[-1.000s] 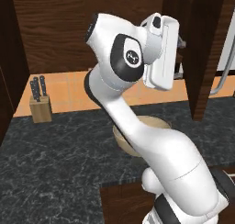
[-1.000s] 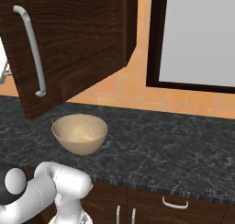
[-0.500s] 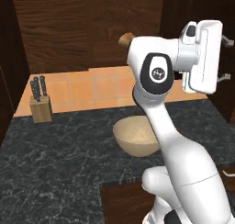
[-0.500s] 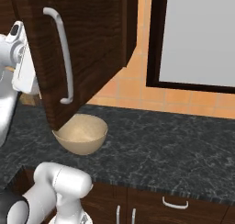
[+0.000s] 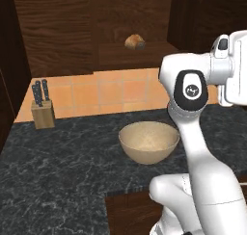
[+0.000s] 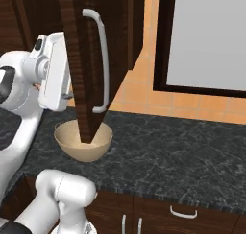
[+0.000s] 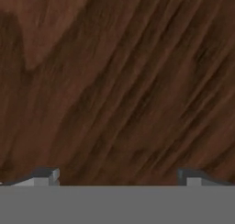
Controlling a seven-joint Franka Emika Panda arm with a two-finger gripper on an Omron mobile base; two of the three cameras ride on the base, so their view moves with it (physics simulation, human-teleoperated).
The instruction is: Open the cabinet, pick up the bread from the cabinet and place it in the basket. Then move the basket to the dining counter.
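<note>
From the left base camera the bread (image 5: 134,41) lies on the open cabinet (image 5: 58,32) shelf at twelve o'clock above the basket (image 5: 148,142) on the black bench (image 5: 58,162), from the right the door hides part of the basket's rim, and the hand camera shows the end effector (image 7: 117,177) with tips apart against wood grain.

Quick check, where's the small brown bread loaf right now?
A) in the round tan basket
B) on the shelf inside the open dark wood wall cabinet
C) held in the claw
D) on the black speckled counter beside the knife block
B. The small brown bread loaf sits on the shelf inside the open dark wood wall cabinet, above the round tan basket, whose inside is bare.
</note>
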